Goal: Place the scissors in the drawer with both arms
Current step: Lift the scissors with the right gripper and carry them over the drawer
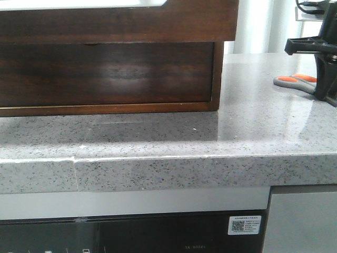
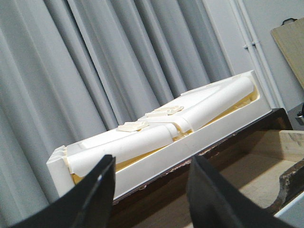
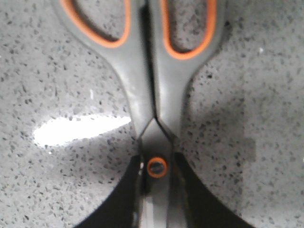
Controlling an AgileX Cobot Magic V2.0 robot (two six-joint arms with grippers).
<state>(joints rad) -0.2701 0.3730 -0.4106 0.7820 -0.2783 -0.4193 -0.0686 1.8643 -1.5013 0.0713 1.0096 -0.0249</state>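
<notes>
Standing along the rear left of the grey speckled counter, a dark wood-grain cabinet filled the upper left of the front view, its upper front overhanging a recessed panel below. Under the counter's front edge, towards the right, a small white sticker carried a QR code and lines of print too small to read; faint lettering on the dark panel just left of it was also illegible.

Only the left wrist view showed the left gripper: its two black fingers stood parted with nothing between them, hovering over an open wooden drawer, beyond which lay a white moulded tray against grey curtains. That gripper did not appear in the front view.

Near the right edge of the counter, the front view caught the scissors lying flat, orange-lined loops pointing left, with the right gripper standing over their blade end. The right wrist view alone showed the detail: the scissors lay closed on the stone, an orange-ringed pivot screw between the black fingers, which flanked the blades closely on either side. Whether they were clamped on the blades or merely beside them, I could not tell.
</notes>
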